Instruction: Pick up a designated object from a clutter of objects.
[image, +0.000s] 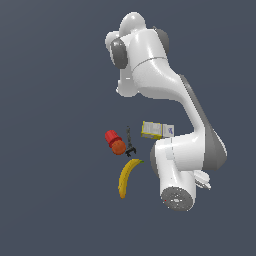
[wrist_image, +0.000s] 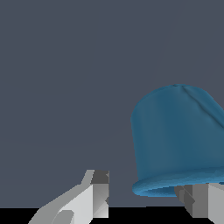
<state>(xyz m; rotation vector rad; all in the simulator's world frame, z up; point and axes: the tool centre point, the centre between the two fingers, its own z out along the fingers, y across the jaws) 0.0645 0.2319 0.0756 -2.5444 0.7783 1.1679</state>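
The designated object, a bright-blue cup (wrist_image: 175, 140), fills one side of the wrist view, lying with its thick rim toward my gripper (wrist_image: 142, 199). The gripper is open, its fingers wide apart. One finger (wrist_image: 96, 194) stands apart from the cup. The other finger (wrist_image: 199, 201) overlaps the rim, and I cannot tell whether it touches. In the exterior view the arm (image: 175, 150) hides both cup and gripper. The rest of the clutter of objects shows there: red cup (image: 111, 136), orange ball (image: 118, 147), black clamp tool (image: 129, 145), yellow banana (image: 127, 176), yellow-and-white box (image: 156, 130).
The red cup, ball and clamp sit close together toward the exterior view's left of the arm. The box lies partly under the arm's forearm. The banana lies below them, next to the arm's lower link. A plain dark-grey floor (image: 50, 150) surrounds everything.
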